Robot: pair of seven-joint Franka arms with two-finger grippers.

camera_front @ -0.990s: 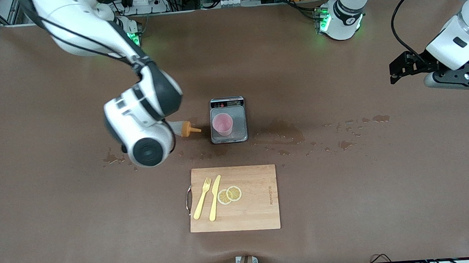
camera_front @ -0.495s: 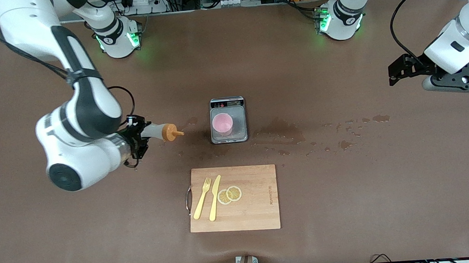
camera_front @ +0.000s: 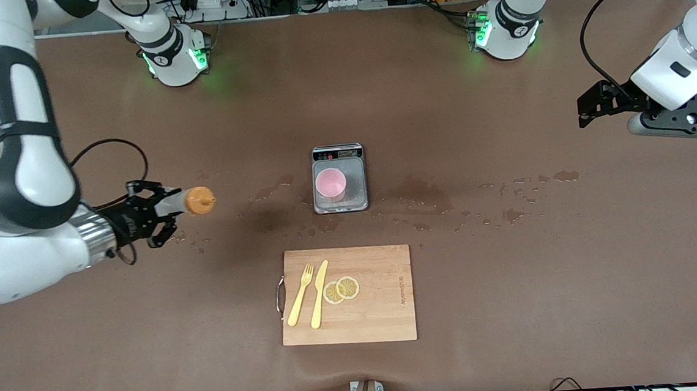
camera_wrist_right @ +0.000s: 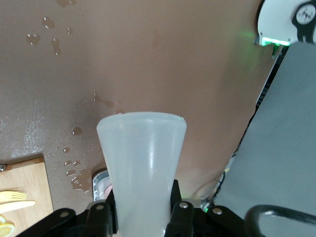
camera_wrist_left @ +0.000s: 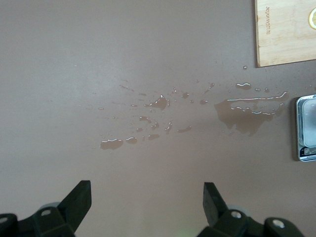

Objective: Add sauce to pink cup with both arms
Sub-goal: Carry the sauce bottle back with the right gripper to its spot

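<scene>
Step in hand: I judge this the carrying stage. The sauce is in my grasp and not at the cup; whether any has gone in I cannot tell.

My right gripper (camera_front: 153, 212): clamped on the squeeze bottle (camera_front: 188, 202), fingers pinching its translucent body near the base. The bottle is tilted well up, orange cap (camera_front: 200, 200) and nozzle raised toward the front camera. It hangs over bare table toward the right arm's end, above some wet spots.

Pink cup (camera_front: 330, 184): upright on the grey scale (camera_front: 339, 178) at mid-table, well apart from the nozzle. Contents not readable.

My left gripper (camera_front: 600, 104): fingers spread wide, holding nothing, waiting over the left arm's end of the table, well apart from the cup.

Spill (camera_front: 413, 194): dark patch and droplets on the brown table (camera_front: 514, 282) beside the scale, trailing toward the left arm's end.

Cutting board (camera_front: 347, 295): nearer the front camera than the scale; yellow fork (camera_front: 301, 295), yellow knife (camera_front: 319, 294) and lemon slices (camera_front: 341, 290) lie on it.

Next move, as I judge it: carry the bottle further from the cup, turn it upright, then set it down.
</scene>
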